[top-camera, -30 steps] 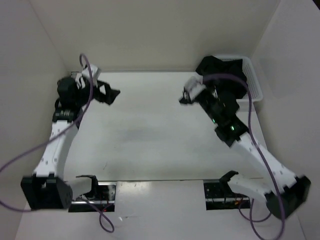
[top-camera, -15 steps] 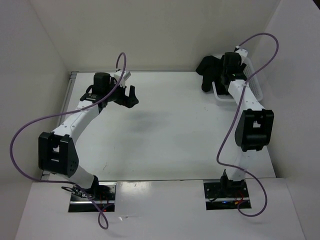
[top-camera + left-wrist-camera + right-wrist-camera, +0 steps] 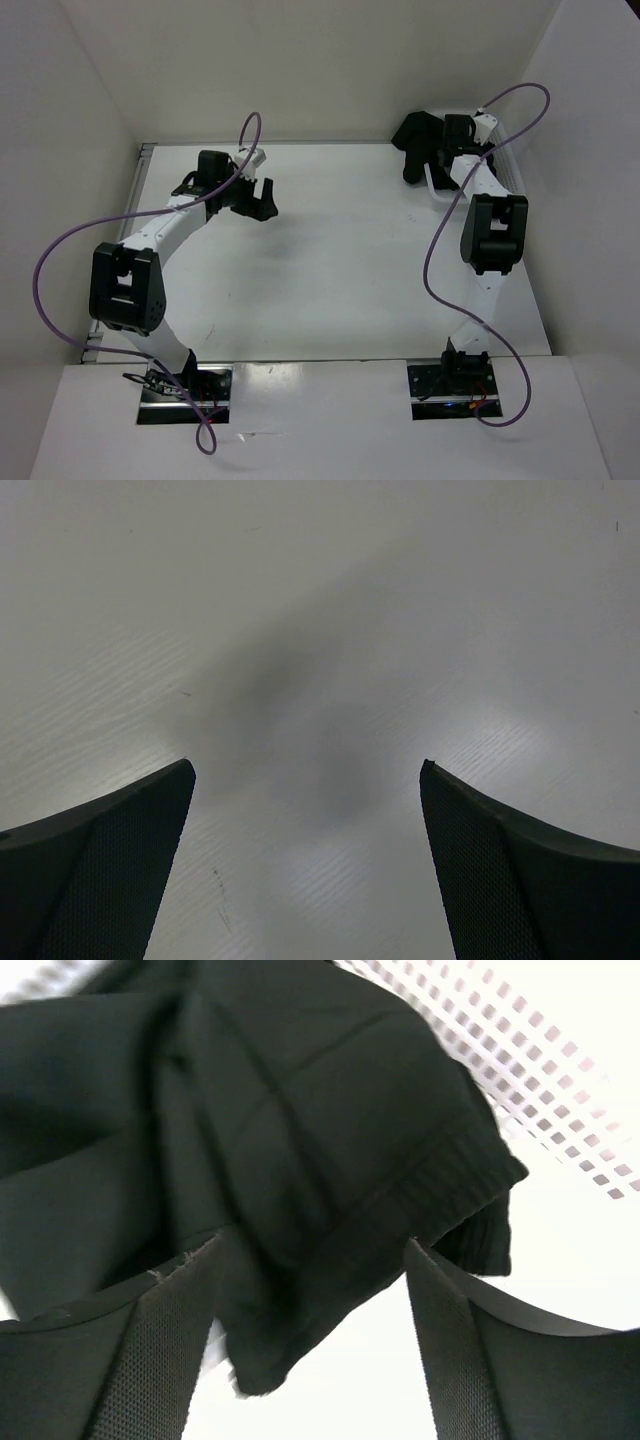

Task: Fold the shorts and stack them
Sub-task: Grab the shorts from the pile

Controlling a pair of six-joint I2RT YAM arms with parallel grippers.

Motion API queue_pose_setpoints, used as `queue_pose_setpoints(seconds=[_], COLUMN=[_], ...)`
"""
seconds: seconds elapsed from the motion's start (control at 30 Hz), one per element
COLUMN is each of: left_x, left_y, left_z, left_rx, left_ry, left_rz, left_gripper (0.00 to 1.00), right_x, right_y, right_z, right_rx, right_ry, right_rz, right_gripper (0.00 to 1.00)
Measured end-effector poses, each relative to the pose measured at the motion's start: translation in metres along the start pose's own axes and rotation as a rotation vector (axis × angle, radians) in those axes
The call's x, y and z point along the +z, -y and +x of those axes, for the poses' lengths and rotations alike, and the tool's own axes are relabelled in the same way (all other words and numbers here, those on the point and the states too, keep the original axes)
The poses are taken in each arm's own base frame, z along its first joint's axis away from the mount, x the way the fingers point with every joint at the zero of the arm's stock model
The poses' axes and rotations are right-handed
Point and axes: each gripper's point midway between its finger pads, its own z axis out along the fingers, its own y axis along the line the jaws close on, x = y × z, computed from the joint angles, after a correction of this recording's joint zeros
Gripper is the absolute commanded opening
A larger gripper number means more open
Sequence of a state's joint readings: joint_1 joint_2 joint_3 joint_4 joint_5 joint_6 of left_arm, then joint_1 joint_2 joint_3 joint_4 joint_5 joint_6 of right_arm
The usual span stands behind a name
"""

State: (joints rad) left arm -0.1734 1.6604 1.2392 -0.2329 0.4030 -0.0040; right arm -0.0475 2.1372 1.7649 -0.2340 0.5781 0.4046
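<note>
The black shorts (image 3: 409,130) lie bunched in the white mesh basket (image 3: 511,172) at the back right and hang over its left rim. My right gripper (image 3: 462,160) is at that rim. In the right wrist view the shorts (image 3: 300,1110) fill the upper frame with the basket mesh (image 3: 520,1070) behind. My right gripper (image 3: 312,1242) is open, with the hanging fold of the shorts between its fingers. My left gripper (image 3: 258,196) is open and empty over the table at the back left. The left wrist view shows it (image 3: 306,764) over bare table.
White walls close the table at the back and both sides. The right arm's elbow block (image 3: 492,233) stands just in front of the basket. Purple cables (image 3: 60,270) loop off both arms. The white tabletop (image 3: 340,270) spreads between the two arms.
Both arms have reached down lower. My right gripper has gone to the shorts at the basket's rim. My left gripper has shifted slightly right over the table.
</note>
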Motion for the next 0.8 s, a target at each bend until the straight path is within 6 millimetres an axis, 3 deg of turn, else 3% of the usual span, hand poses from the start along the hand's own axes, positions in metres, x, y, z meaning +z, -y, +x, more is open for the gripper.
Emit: queue_pose_setpoints(seconds=[0.1, 0.2, 0.33, 0.53, 0.67, 0.7, 0.8], left_x=[0.002, 0.005, 0.009, 0.015, 0.016, 0.016, 0.016], left_y=[-0.001, -0.002, 0.0, 0.0, 0.001, 0.001, 0.002], left_z=[0.002, 0.0, 0.001, 0.004, 0.002, 0.001, 0.0], left_rx=[-0.007, -0.007, -0.008, -0.013, -0.013, -0.013, -0.012], left_ry=[-0.015, -0.015, -0.028, -0.048, -0.046, -0.045, -0.045], left_rz=[0.0, 0.001, 0.008, 0.016, 0.023, 0.025, 0.028], left_gripper=[1.0, 1.0, 1.0, 1.0, 1.0, 1.0, 1.0], right_x=[0.016, 0.026, 0.034, 0.044, 0.044, 0.044, 0.043], right_y=[0.014, 0.022, 0.026, 0.026, 0.019, 0.018, 0.016], right_z=[0.01, 0.008, 0.005, 0.023, 0.035, 0.036, 0.037], right_rx=[0.002, 0.025, 0.042, 0.037, 0.031, 0.03, 0.03], right_ry=[-0.02, -0.021, -0.026, -0.076, -0.118, -0.125, -0.132], right_rz=[0.041, 0.063, 0.056, 0.034, -0.006, -0.013, -0.027], right_gripper=[0.85, 0.91, 0.91, 0.79, 0.46, 0.28, 0.03])
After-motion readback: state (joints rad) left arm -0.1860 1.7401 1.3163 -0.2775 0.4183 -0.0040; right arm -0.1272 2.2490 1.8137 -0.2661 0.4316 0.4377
